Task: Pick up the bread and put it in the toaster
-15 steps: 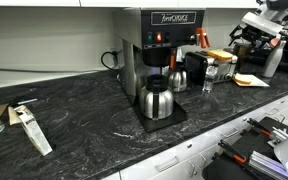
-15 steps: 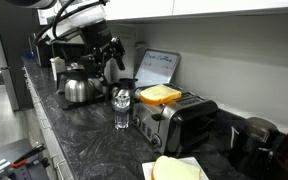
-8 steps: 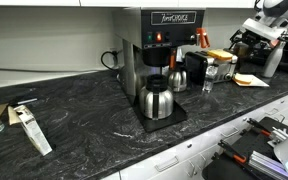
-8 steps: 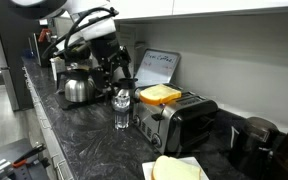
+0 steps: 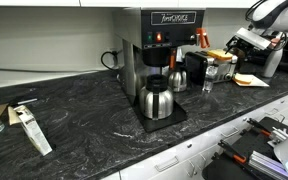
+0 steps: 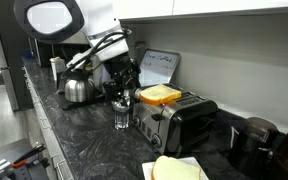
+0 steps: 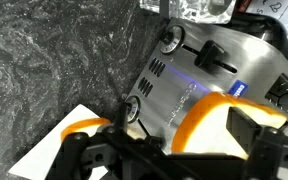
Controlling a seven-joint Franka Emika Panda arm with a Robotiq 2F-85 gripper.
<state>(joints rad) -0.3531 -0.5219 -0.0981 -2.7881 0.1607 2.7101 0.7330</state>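
The chrome toaster with dark ends stands on the dark counter; it also shows in an exterior view and the wrist view. A yellowish bread slice lies flat on top of it. A second slice lies on white paper in front of the toaster. My gripper hovers above the toaster, near the bread slice on top. In the wrist view its fingers are spread wide apart and hold nothing.
A tall black-and-steel coffee machine with a steel carafe stands mid-counter. A second carafe sits behind my arm. A white card leans on the wall. Dark jars stand past the toaster.
My gripper has moved down and toward the toaster, now above it, near the bread slice on top. Both bread slices have stayed where they were.
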